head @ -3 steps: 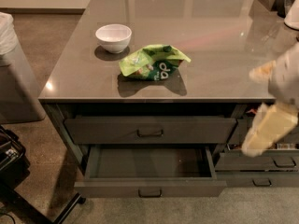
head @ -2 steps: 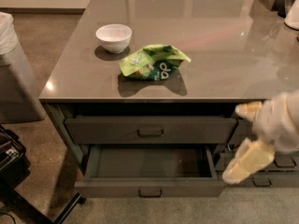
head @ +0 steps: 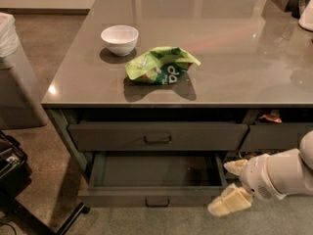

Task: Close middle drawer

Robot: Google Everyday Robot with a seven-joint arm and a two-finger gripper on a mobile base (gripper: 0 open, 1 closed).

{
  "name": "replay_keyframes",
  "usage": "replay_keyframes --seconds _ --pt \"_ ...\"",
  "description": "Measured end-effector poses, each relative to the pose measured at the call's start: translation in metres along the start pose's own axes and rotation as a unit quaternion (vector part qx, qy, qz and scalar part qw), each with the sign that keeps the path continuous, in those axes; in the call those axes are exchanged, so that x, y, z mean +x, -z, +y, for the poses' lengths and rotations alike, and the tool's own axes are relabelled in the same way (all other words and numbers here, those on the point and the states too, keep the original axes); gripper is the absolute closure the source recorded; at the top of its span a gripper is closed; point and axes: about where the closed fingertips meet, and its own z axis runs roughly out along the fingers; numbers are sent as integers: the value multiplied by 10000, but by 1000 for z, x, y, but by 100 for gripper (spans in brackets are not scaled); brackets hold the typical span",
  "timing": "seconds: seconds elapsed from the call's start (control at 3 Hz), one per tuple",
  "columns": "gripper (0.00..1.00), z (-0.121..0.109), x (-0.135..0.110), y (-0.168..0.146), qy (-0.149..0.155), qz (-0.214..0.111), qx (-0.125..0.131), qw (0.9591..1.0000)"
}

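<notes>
The middle drawer [head: 122, 199] stands pulled far out under the counter, its plain dark inside [head: 156, 171] showing and its small loop handle [head: 157, 201] at the centre of the front panel. My gripper [head: 231, 185] comes in from the lower right on a white arm [head: 279, 174]. It is open and empty. Its cream fingers [head: 229, 202] are spread, one above the other, right at the right end of the drawer's front panel.
The drawer above [head: 156, 137] is also slightly out. On the grey countertop [head: 234, 58] lie a white bowl [head: 120, 38] and a green snack bag [head: 161, 65]. Narrower drawers [head: 274, 137] are at right. A grey bin [head: 17, 82] and black gear [head: 10, 168] stand at left.
My arm has moved down and to the left, from beside the right-hand drawers to the right front corner of the open middle drawer. The drawer has not moved.
</notes>
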Motion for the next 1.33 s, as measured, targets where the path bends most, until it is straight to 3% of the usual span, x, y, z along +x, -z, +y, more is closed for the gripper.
replay_keyframes --seconds 0.33,0.67,1.0,1.33 --pt "42 0 0 1 6 2 7 10000" --pt "65 -4 16 -15 -169 -323 38 9993" --pt "89 -8 44 -57 -542 -1121 118 9922" --pt "100 -31 67 -94 -894 -1847 332 9782"
